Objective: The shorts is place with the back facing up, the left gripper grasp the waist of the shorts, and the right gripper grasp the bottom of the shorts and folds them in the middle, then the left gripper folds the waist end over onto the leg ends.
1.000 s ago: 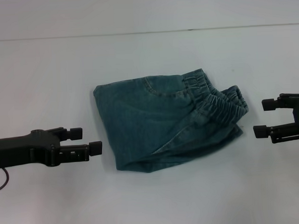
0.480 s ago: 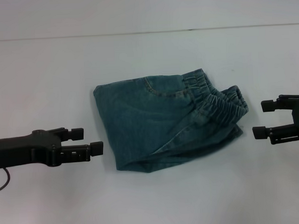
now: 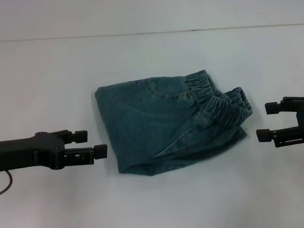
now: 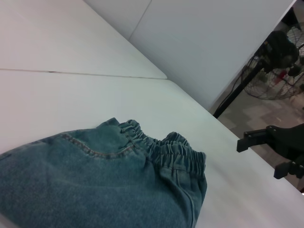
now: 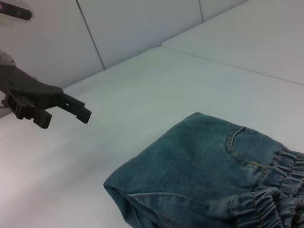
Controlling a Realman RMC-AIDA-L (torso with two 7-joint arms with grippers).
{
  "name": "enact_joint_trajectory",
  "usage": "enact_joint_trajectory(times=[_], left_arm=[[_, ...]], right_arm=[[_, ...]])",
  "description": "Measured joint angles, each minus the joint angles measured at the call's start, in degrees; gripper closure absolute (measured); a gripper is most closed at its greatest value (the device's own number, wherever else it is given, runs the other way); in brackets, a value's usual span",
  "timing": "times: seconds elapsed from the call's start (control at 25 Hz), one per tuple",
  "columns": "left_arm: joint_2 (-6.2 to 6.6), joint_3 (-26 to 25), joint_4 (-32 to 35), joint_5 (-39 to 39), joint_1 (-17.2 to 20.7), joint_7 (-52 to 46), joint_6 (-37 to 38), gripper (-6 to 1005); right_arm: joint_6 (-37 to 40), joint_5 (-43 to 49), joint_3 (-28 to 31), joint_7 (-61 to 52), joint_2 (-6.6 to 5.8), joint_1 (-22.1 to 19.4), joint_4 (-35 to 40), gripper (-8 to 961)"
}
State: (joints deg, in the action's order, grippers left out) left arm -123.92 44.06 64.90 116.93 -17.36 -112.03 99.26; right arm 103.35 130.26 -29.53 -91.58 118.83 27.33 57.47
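left claw (image 3: pixel 92 143) nudged lower — perhaps nearer shorts (image 3: pixel 167 126)

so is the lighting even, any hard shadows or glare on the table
Head view: soft, even light, only a faint shadow under the shorts and the left gripper, no glare on the table. Left wrist view: the near denim looks softer than the waistband. Right wrist view: even, no hot spots.

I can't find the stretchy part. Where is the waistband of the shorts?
In the head view the waistband is at the right end of the folded shorts, nearest the open right gripper.
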Motion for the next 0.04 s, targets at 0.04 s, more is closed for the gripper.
enact_joint_trajectory(times=[0.04], left_arm=[[0.00,0.0,-0.1,0.0,-0.1,0.0,0.0,48]], right_arm=[[0.0,0.0,0.0,0.0,0.00,0.0,0.0,9]])
